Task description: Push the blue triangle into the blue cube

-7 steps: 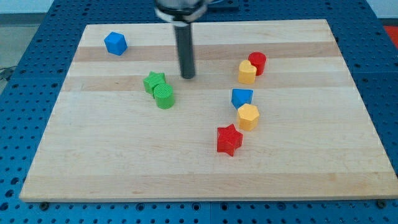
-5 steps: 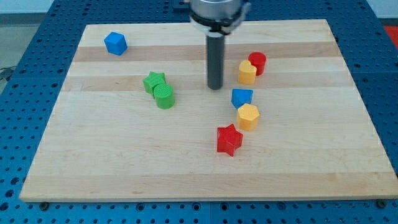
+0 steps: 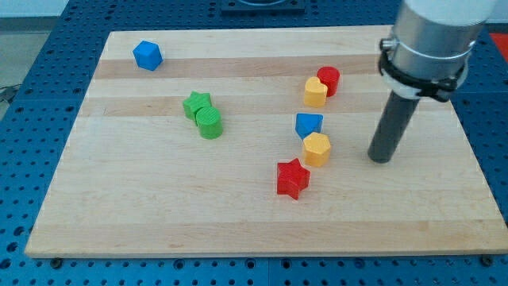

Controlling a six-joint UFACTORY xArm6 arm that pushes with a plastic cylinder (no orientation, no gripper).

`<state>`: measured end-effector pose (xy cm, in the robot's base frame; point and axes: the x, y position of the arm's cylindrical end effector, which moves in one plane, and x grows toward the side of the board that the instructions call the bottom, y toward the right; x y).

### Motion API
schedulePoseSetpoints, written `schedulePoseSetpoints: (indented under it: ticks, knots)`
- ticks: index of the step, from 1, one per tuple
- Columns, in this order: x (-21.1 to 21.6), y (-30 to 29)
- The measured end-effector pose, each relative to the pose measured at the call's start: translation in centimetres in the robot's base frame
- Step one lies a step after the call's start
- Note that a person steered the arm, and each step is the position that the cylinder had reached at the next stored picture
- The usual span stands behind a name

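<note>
Eight blocks sit on the wooden board (image 3: 238,214). Our arm ends in a plain dark rod, so there is nothing to open or close and nothing is held; my tip (image 3: 382,160) rests on the board toward its right edge, clear of every block. We log the blue triangle (image 3: 309,124) just right of the board's centre, to the left of my tip and slightly nearer the top edge, with bare wood between the two. Touching the triangle's lower side is a yellow hexagon (image 3: 317,148), the block closest to my tip, also on its left and apart from it. Below-left of the hexagon lies a red star (image 3: 292,178), close by; we cannot tell whether they touch. Above the triangle, toward the top edge, a yellow heart-like block (image 3: 315,92) presses against a red cylinder (image 3: 329,80) on its upper right. The blue cube (image 3: 147,55) stands alone near the top-left corner, well apart from the triangle and from my tip. Between cube and triangle, left of centre, a green star (image 3: 197,104) touches a green cylinder (image 3: 209,123) at its lower right.
</note>
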<state>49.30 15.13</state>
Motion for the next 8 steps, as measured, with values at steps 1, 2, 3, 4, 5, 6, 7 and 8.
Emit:
schedulePoseSetpoints:
  ticks: [1, 2, 3, 4, 5, 6, 7, 8]
  knots:
    - [-0.5, -2.5]
    - [-2.9, -5.1]
    - [-5.0, -7.8]
    - [-7.0, -10.7]
    - [-8.7, -14.2]
    - [-10.2, -17.5]
    - [-10.2, -17.7]
    - [-8.8, -15.2]
